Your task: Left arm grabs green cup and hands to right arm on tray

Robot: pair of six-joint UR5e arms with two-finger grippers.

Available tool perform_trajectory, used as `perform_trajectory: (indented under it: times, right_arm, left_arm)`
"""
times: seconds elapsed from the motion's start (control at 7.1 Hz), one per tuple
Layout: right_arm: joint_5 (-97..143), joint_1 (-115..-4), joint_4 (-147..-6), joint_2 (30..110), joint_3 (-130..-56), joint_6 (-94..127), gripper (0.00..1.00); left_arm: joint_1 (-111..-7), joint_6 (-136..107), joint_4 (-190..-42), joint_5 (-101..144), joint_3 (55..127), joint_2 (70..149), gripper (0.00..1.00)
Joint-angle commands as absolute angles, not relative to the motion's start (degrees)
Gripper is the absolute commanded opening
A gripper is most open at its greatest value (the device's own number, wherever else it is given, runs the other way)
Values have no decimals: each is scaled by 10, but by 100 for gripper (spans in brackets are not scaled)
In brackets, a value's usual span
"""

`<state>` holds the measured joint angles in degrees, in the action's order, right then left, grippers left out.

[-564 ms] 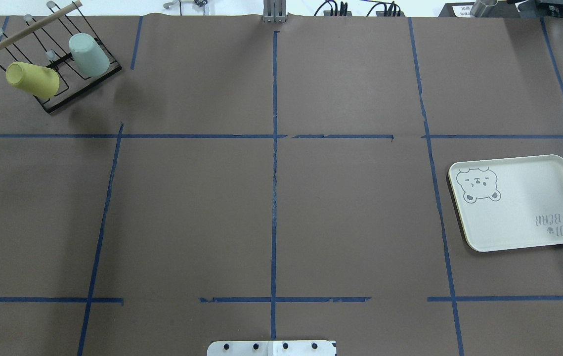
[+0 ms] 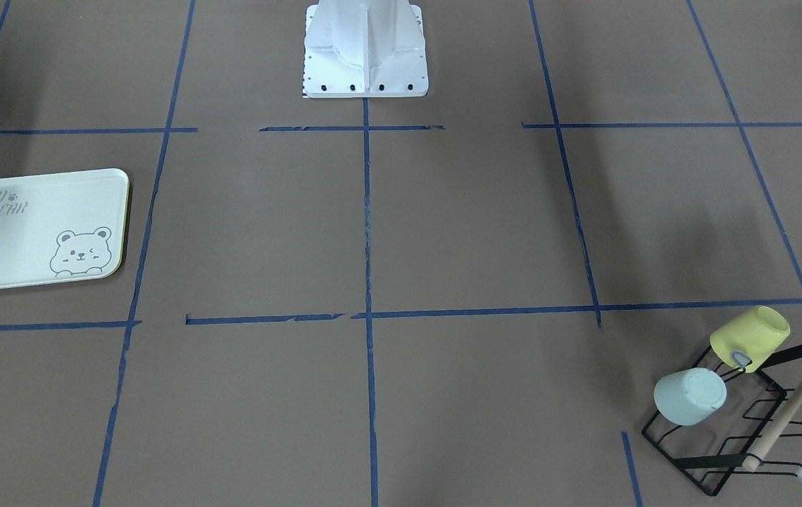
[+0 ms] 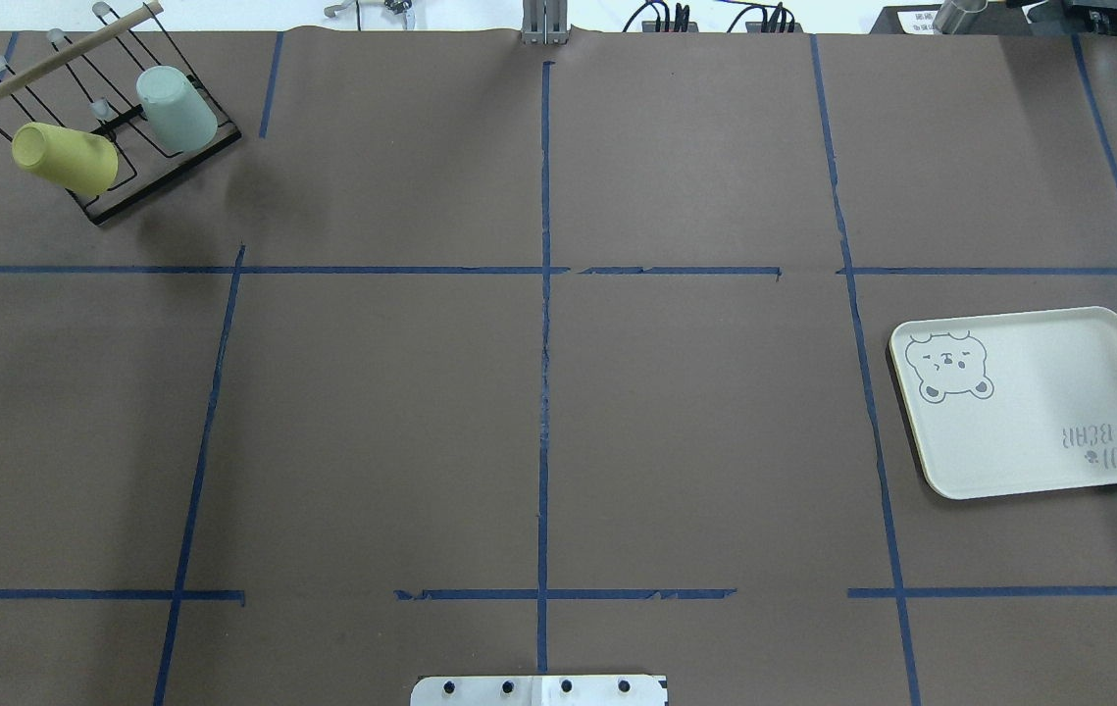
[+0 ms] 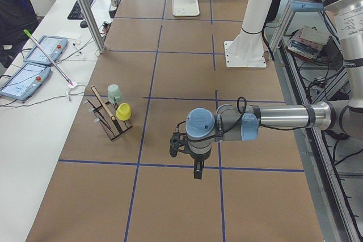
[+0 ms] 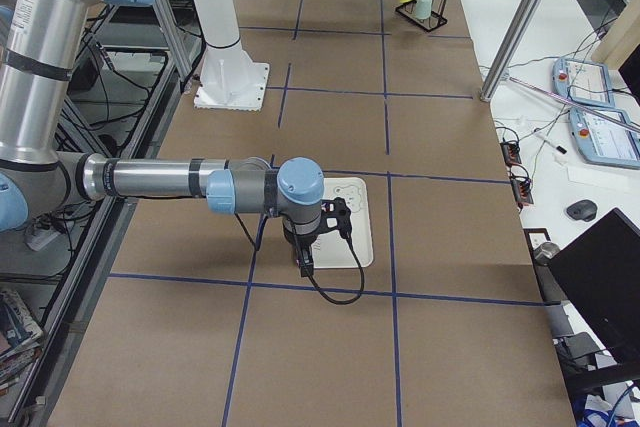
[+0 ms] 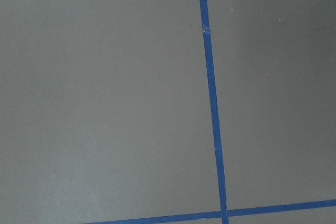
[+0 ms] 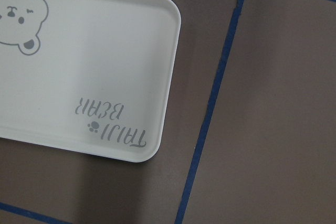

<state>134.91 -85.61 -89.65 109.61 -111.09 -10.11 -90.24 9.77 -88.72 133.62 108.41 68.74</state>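
Observation:
The green cup hangs mouth-down on a black wire rack at the table's far left corner, beside a yellow cup. It also shows in the front view and the left side view. The tray lies flat and bare at the right side, and fills the upper left of the right wrist view. My left gripper hangs high over the table's near left part, well short of the rack. My right gripper hangs beyond the tray's right end. I cannot tell whether either is open.
The white robot base stands at the middle of the near edge. Blue tape lines cross the brown table cover. The left wrist view shows only bare cover and tape. An operator sits at a side desk beyond the rack.

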Motion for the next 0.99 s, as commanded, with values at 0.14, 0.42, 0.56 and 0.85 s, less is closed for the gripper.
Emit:
perform_trajectory:
  times: [0.14, 0.42, 0.56, 0.85]
  right_arm:
    - [1346, -854, -896, 1089, -1109, -101, 100]
    - [1346, -854, -896, 1088, -1109, -101, 100]
    - [1347, -854, -896, 1088, -1109, -100, 100]
    - [1346, -854, -896, 1088, -1110, -100, 100]
  left_arm:
    - [-902, 91, -895, 1339, 1073, 783, 100]
    - [-902, 92, -895, 1344, 1068, 827, 100]
    - [-902, 93, -896, 1344, 1076, 829, 100]
    - [-898, -22, -915, 1345, 1090, 888, 100]
